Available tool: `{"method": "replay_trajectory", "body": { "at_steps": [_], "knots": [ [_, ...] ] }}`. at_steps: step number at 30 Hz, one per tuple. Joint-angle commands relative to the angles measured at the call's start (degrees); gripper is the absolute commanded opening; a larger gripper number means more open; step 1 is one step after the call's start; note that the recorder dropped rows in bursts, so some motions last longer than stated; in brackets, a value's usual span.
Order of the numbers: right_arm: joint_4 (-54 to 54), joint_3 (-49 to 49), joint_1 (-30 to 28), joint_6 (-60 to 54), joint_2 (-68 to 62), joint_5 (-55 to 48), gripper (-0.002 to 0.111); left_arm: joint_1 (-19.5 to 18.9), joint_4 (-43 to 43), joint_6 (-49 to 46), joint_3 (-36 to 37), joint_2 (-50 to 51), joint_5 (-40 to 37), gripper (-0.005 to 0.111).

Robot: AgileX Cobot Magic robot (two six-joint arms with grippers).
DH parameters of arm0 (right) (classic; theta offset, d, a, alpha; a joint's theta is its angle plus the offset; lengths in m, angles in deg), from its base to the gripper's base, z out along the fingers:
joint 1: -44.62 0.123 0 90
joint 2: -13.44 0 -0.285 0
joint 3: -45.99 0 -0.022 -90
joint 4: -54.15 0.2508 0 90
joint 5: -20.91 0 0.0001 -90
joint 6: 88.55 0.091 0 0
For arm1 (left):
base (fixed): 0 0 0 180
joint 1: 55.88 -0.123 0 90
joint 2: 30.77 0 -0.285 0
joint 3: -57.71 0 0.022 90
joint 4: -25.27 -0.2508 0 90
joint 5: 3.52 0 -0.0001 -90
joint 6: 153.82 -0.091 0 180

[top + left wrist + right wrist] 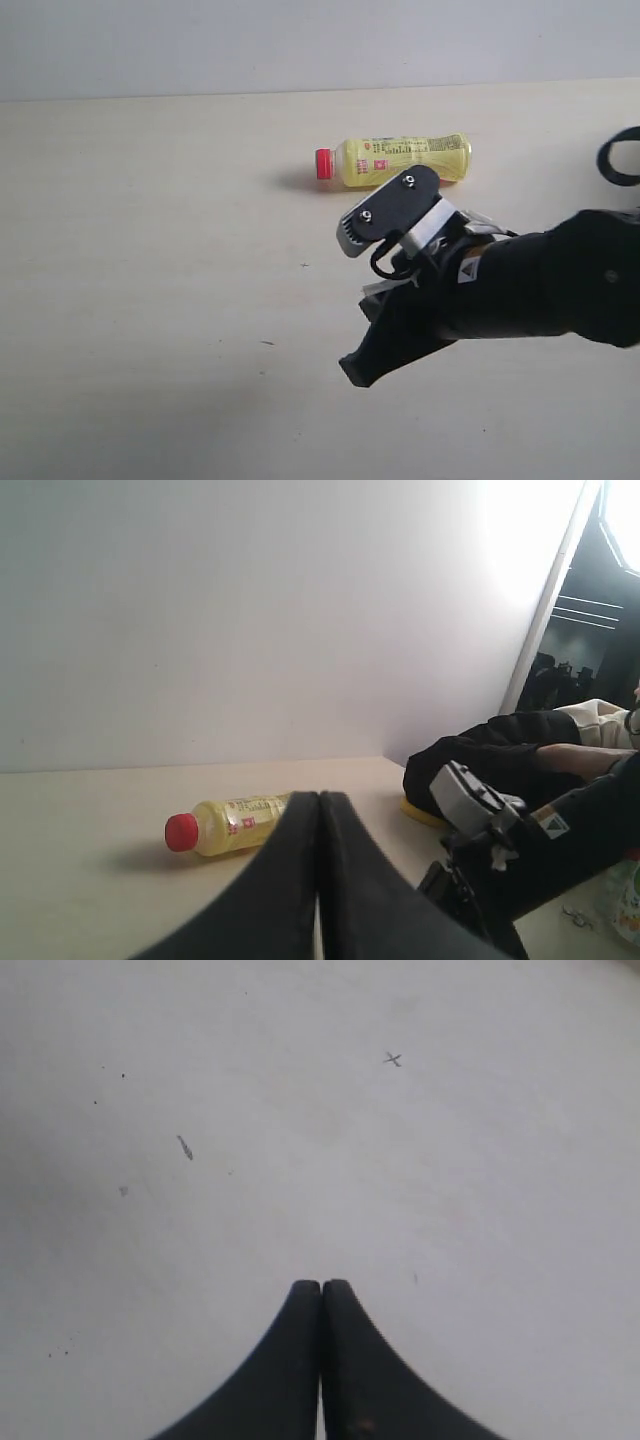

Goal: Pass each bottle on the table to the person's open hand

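At the far middle of the pale beige desk (150,300) lay the yellow plastic bottle with a red cap (400,160), on its side, its long axis running left to right, cap to the left. The right arm's black gripper (358,370) hung nearer than the bottle, pressed together and empty, its tips aimed left. The left arm's black gripper (320,820), likewise pressed together, faced the bottle. The right arm seemed the nearer.

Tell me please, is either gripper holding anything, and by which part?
Nothing is held: left gripper and right gripper are shut empty; the yellow bottle lies free.
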Motion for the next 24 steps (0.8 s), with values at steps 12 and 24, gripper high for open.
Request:
{"method": "replay_trajectory", "body": {
  "at_steps": [12,24],
  "knots": [
    [-0.9,-4.2,0.2,-0.2,20.9,-1.9,0.0,0.0,-0.2,0.2,0.2,-0.3,0.2,0.0],
    [-0.9,-4.2,0.2,-0.2,22.9,-2.9,0.0,0.0,-0.2,0.2,0.2,-0.3,0.2,0.0]
  ]
}}
